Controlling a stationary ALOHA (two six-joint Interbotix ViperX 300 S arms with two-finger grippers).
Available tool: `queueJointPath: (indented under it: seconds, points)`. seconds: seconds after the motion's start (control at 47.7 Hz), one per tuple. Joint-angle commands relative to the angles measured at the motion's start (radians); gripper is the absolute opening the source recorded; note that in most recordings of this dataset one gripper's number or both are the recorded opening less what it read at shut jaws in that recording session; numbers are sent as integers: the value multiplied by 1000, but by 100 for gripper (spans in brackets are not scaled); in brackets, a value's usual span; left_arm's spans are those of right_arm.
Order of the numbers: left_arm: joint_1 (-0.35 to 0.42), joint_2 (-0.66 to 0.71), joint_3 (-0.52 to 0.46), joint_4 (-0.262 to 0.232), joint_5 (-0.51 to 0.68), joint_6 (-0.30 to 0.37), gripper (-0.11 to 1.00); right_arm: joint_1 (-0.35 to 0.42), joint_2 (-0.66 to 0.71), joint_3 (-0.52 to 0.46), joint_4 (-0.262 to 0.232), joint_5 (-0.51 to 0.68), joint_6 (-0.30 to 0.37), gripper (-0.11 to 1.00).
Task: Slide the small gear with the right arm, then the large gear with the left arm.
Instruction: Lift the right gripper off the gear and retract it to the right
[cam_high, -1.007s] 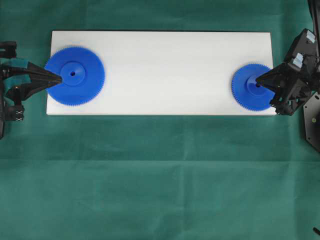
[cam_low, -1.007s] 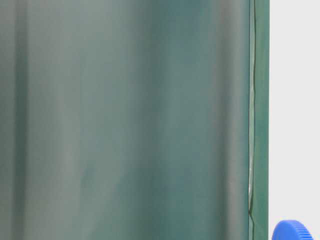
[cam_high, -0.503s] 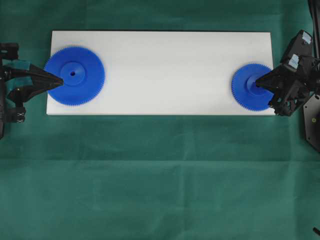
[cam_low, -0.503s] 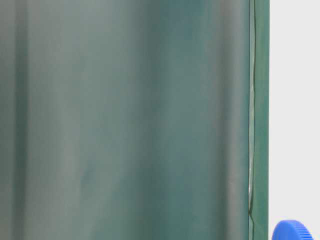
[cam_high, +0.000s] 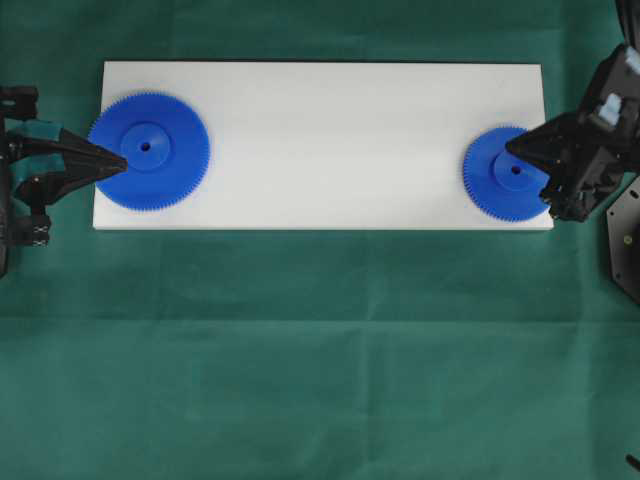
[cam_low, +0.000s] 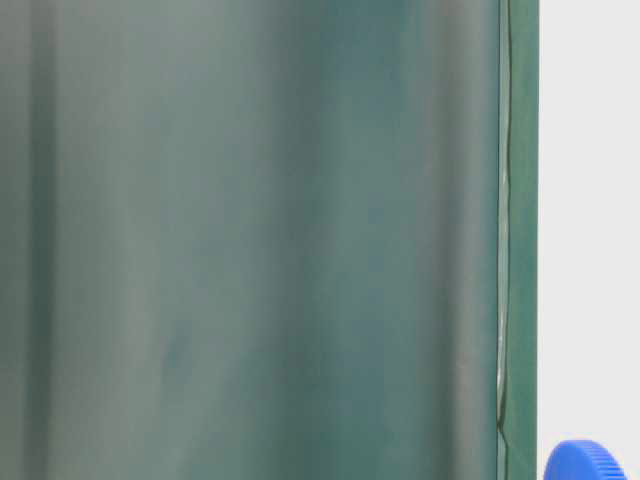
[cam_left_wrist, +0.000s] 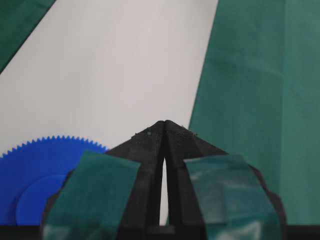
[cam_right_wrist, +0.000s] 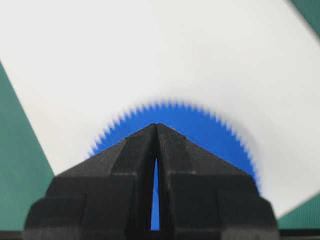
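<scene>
The small gear (cam_high: 500, 185) lies flat at the right end of the white board (cam_high: 330, 140). My right gripper (cam_high: 510, 148) is shut, its point over the gear's far side, beside the hub. In the right wrist view the shut right gripper (cam_right_wrist: 156, 125) covers the middle of the small gear (cam_right_wrist: 210, 132). The large gear (cam_high: 165, 150) lies at the board's left end. My left gripper (cam_high: 122, 160), with teal tape, is shut, its point over the gear's left part, short of the hub. The left wrist view has the left gripper (cam_left_wrist: 164, 122) shut beside the large gear (cam_left_wrist: 35, 170).
Green cloth (cam_high: 320, 350) covers the table around the board. A black arm part (cam_high: 625, 240) sits at the right edge. A blue toothed rim (cam_low: 585, 462) shows against the white board in the table-level view.
The right gripper's point has shifted from the small gear's centre hole toward the gear's far side. Both gears and the left gripper have stayed where they were.
</scene>
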Motion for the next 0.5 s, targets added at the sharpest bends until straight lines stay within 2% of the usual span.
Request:
queueJointPath:
  seconds: [0.0,0.273,0.482]
  points:
    - [-5,6,-25,-2,-11,-2,0,-2,-32,-28,0,-21,-3,50]
    - [-5,8,-31,-2,-11,0,0,-2,-152,-18,-9,-95,-3,50]
    - [-5,8,-31,-2,-11,0,0,-2,-199,2,-11,-100,-2,50]
